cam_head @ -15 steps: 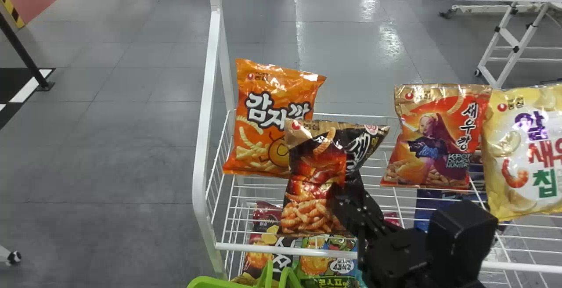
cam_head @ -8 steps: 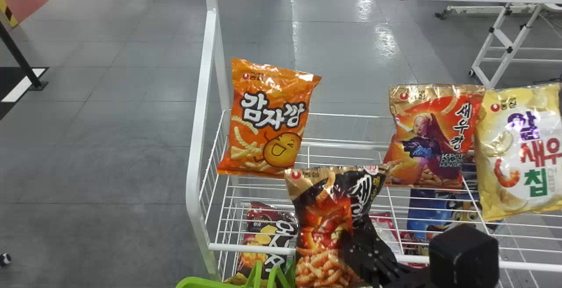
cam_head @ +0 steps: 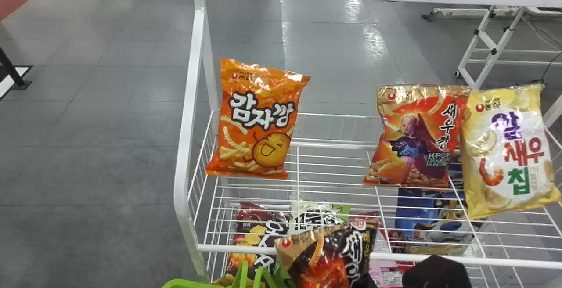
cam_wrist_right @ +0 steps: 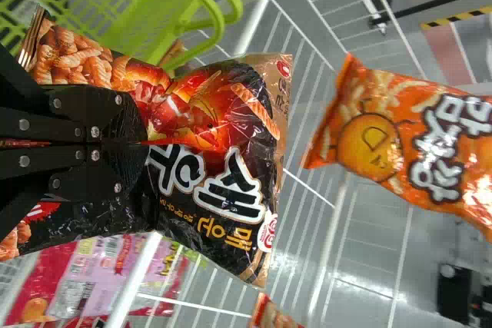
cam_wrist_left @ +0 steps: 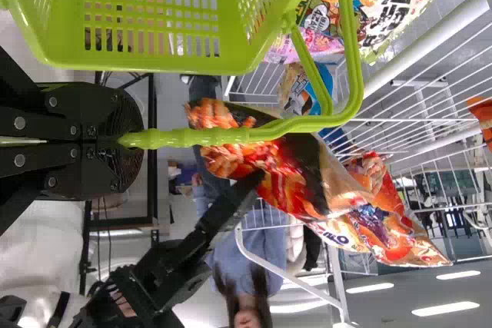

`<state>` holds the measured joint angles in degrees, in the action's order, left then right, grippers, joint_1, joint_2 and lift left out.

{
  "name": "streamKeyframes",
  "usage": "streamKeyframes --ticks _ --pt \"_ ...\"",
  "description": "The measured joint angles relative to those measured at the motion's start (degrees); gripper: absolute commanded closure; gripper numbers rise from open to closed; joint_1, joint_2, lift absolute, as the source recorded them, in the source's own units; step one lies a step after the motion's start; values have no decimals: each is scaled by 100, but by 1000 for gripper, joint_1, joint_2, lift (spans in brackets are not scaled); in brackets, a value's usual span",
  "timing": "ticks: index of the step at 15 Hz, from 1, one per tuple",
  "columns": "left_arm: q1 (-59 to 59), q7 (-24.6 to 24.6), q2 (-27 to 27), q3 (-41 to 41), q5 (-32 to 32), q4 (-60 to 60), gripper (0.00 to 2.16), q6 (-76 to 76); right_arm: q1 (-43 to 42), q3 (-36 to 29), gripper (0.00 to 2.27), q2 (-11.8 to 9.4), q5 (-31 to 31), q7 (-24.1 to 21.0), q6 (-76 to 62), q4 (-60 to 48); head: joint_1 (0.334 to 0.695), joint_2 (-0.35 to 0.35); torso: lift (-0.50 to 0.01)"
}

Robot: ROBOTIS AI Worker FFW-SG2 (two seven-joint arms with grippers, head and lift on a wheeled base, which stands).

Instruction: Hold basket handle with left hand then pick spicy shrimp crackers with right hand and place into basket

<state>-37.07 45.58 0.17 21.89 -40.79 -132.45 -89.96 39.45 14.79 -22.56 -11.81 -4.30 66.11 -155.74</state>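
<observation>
Over at the left, the left gripper (cam_wrist_left: 132, 142) has its fingers closed around the basket handle (cam_wrist_left: 211, 135), holding the green basket (cam_wrist_left: 138, 61). Just right of that handle, the spicy shrimp crackers (cam_head: 325, 257) have drawn back toward the robot from over the rack (cam_head: 241, 249), pinched in the nearly closed right gripper (cam_wrist_right: 140, 144). Picking looks done; lowering them into the basket likely remains.

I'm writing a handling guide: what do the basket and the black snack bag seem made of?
Basket: likely molded plastic, smooth and slightly glossy, judging by its evenly slotted green walls. Black snack bag: probably plastic or foil film, shiny, with creases catching highlights.
</observation>
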Motion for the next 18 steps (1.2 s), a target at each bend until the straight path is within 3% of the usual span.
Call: streamKeyframes --ticks 6,8,11,18 --pt "36 -32 0 -8 15 7 1892 0 -29 26 1690 14 -180 25 1619 -244 695 -117 -37" --pt "39 -32 0 -9 18 9 1892 0 -33 78 1690 37 -274 148 1753 -230 695 -96 -37" --pt "33 -32 0 -32 21 9 1892 0 -180 371 1690 79 -323 158 1723 -109 695 -35 -37" --pt "-26 13 0 -62 9 -6 1892 0 -902 1304 1690 312 -256 149 1199 920 695 197 -37"
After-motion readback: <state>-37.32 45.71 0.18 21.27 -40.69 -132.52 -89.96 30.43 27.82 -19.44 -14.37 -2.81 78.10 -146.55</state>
